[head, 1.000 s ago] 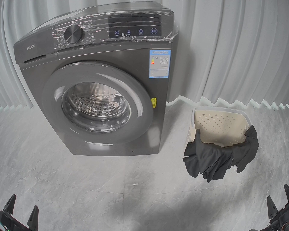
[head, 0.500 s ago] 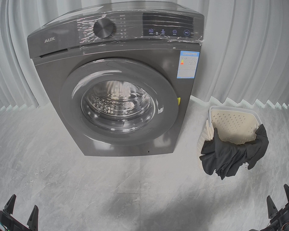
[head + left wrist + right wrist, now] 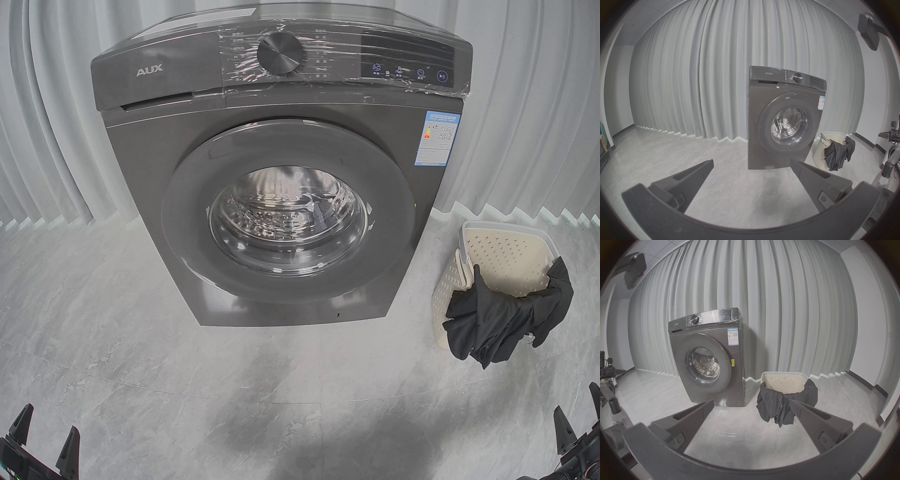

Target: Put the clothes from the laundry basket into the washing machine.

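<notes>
Item 1, left gripper point(image 3: 47, 430): low at the near left corner of the head view. Two dark tapered fingers point(image 3: 682, 184) point forward, jaws spread wide.

Item 2, right gripper point(image 3: 576, 407): low at the near right corner, well apart from the left. Same forward-pointing pose, fingers point(image 3: 825, 424) level with each other, jaws likewise spread wide.

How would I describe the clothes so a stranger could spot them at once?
Start at the big grey washing machine in front of the pale curtain. On the floor to its right stands a cream perforated laundry basket. The clothes are the dark bundle draped over its near rim, the only dark fabric there.
</notes>
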Robot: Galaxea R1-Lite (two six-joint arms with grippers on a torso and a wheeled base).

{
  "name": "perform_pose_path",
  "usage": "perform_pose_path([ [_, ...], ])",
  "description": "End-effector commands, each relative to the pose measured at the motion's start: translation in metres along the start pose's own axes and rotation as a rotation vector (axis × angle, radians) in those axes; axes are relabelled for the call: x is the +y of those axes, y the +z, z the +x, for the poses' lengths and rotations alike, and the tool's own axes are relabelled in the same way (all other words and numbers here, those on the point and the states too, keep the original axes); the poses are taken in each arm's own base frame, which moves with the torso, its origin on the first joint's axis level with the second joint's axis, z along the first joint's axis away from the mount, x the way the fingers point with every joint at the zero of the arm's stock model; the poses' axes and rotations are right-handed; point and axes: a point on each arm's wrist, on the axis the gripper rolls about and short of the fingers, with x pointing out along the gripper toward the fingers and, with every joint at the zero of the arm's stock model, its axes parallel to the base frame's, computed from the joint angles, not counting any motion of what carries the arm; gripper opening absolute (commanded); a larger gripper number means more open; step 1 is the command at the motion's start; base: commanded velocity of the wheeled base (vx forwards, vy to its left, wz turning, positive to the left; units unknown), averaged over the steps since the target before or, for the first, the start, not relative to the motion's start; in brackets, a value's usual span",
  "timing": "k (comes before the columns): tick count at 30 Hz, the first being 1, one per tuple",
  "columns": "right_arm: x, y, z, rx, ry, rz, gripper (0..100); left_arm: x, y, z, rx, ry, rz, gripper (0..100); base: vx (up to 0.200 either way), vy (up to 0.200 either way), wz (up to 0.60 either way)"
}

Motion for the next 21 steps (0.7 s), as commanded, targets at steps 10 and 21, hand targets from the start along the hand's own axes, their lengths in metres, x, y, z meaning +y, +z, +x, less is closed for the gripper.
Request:
perform_pose_path([
  [10, 0.0000, -0.0053, 0.0001, 0.001, 0.000, 0.000, 100, 0.0002, -0.0049, -0.0001, -0.001, 0.000, 0.000, 100, 0.000, 0.000, 0.00],
  [21, 0.0000, -0.0053, 0.0001, 0.001, 0.000, 0.000, 100, 0.0002, -0.0049, -0.0001, -0.001, 0.000, 0.000, 100, 0.000, 0.018, 0.00],
])
